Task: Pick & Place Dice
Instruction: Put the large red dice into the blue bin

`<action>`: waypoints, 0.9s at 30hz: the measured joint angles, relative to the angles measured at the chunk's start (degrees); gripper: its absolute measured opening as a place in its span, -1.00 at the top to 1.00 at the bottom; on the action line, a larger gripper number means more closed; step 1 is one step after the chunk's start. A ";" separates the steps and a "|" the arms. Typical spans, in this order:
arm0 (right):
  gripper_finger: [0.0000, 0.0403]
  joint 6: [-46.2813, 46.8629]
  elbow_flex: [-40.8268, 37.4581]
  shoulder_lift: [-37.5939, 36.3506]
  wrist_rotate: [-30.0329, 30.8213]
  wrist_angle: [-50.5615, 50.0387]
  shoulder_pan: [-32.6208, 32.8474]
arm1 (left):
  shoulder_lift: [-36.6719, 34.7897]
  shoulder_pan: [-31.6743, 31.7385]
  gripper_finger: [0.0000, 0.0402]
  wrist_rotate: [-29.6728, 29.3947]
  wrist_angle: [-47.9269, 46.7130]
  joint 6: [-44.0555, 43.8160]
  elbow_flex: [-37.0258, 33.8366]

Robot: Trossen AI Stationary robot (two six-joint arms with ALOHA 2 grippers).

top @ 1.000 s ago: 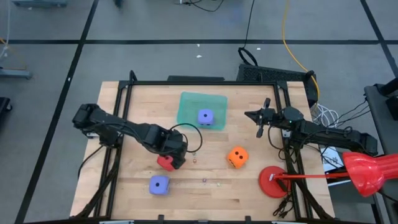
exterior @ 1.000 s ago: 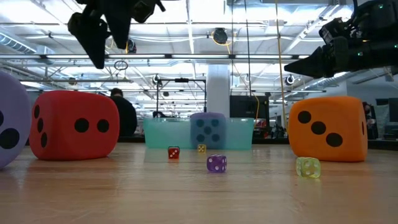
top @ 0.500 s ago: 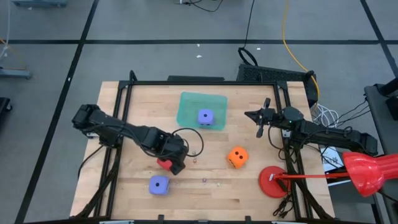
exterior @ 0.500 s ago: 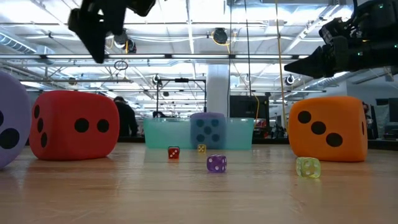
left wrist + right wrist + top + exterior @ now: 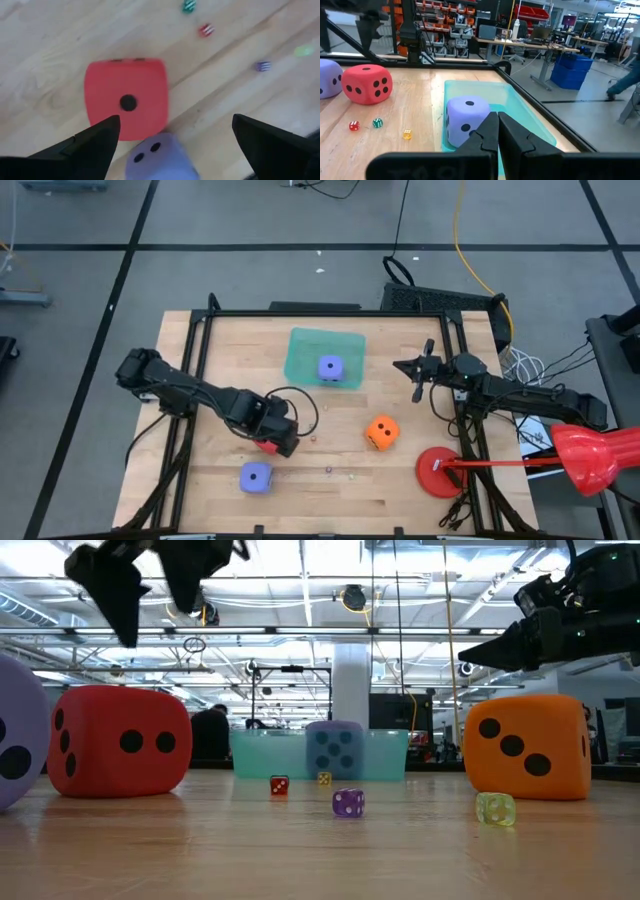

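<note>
Left end effector (image 5: 170,132) wide open above red die (image 5: 126,97), empty; right end effector (image 5: 497,131) closed

Wooden table (image 5: 210,480), teal tray (image 5: 310,352), red die (image 5: 264,444), orange die (image 5: 381,432), purple die (image 5: 256,477), red disc (image 5: 438,472)

A grey floor (image 5: 80,270) crossed by dark lines surrounds the wooden bench (image 5: 220,340). A yellow cable (image 5: 468,255) trails across it at upper right. In the low view, rows of bright ceiling lights (image 5: 320,640) hang over an open workshop with a white column (image 5: 350,670). The right wrist view shows desks (image 5: 530,45), blue bins (image 5: 575,67) and orange-stocked shelves (image 5: 440,20).
</note>
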 joint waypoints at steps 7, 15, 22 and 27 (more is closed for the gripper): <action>1.00 -0.09 -0.08 0.00 -0.02 1.63 0.01 | 0.11 -0.43 -0.98 1.56 0.96 0.73 -6.98; 1.00 2.22 -0.09 0.00 -0.02 2.89 0.01 | 0.04 0.30 -0.99 -0.06 4.95 4.15 -8.67; 1.00 2.24 -0.09 0.00 -0.02 2.94 0.01 | 0.06 1.12 -0.99 -0.09 5.94 5.39 -8.66; 1.00 2.28 -0.09 0.00 -0.02 2.94 0.01 | 0.06 1.10 -0.99 -0.09 6.03 5.51 -8.66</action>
